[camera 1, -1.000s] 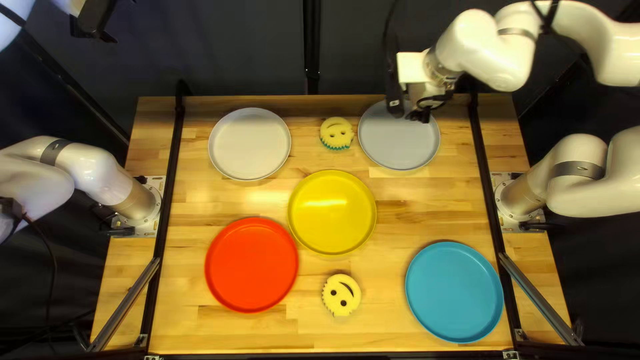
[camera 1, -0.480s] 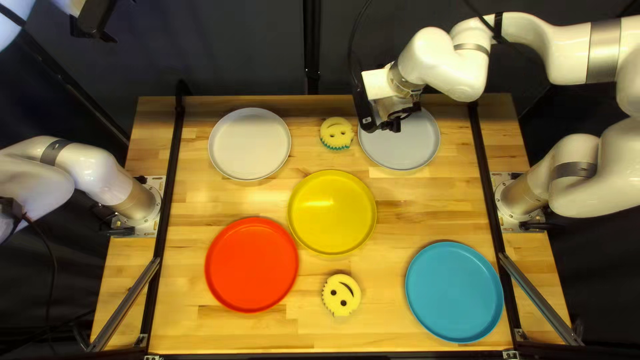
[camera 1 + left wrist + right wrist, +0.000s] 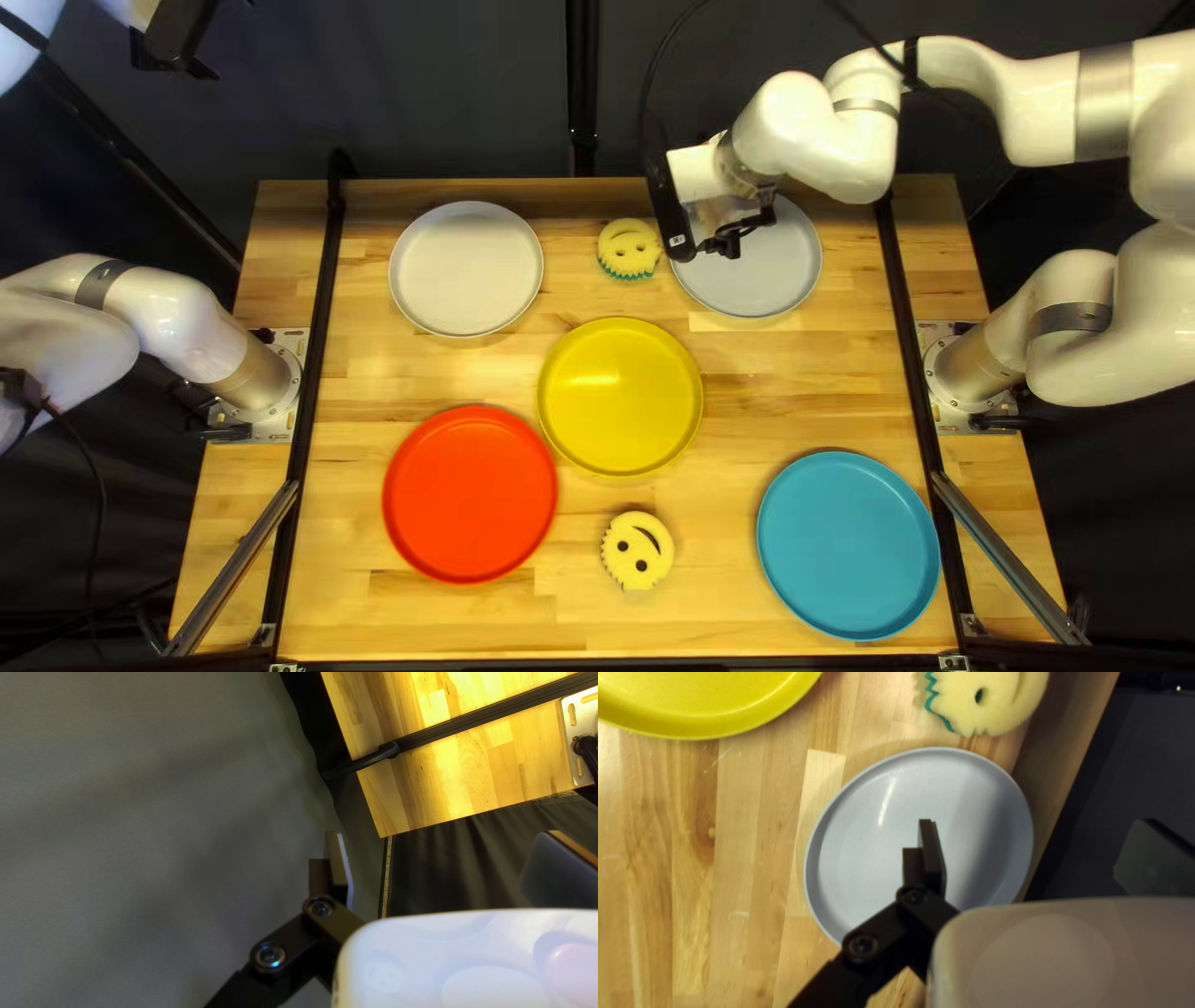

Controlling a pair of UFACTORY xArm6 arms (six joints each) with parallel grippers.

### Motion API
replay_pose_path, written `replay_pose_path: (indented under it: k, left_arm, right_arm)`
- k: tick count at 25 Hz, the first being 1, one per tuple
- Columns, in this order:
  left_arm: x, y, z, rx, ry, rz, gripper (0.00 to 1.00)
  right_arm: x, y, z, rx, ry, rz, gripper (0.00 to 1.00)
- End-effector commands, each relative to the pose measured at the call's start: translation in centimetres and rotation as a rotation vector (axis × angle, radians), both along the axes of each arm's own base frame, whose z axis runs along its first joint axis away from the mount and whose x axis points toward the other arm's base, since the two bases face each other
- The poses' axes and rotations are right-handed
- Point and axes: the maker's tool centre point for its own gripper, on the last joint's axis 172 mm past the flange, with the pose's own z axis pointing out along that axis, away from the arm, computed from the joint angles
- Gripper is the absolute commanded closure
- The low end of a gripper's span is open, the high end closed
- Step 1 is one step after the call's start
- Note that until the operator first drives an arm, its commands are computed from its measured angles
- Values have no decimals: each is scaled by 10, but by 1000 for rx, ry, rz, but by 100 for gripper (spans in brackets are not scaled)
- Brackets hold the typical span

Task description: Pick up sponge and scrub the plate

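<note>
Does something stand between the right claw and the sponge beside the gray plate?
Nothing visible stands between the right claw and that sponge. The gray plate lies flat below the claw; its low rim is probably no obstacle.

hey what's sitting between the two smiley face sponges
The yellow plate lies between the far sponge and the near sponge, with bare wood showing on either side of it; the top left view shows this.
</note>
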Motion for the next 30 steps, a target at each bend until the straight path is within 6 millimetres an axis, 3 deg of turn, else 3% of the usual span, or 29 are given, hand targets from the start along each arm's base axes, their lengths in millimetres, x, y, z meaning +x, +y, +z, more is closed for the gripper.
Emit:
replay_pose_path:
  k: [1,7,15,30]
  left_arm:
    - [0,0,0,0,0,0,0]
    - [0,0,0,0,0,0,0]
    - [0,0,0,0,0,0,0]
    - [0,0,0,0,0,0,0]
  right_arm:
    - [16,-3,-23,-13,-3,56,0]
    - [32,-10,-48,-1,-1,119,0]
    - [39,-9,-68,5,13,163,0]
    - [32,-11,-112,-64,62,150,0]
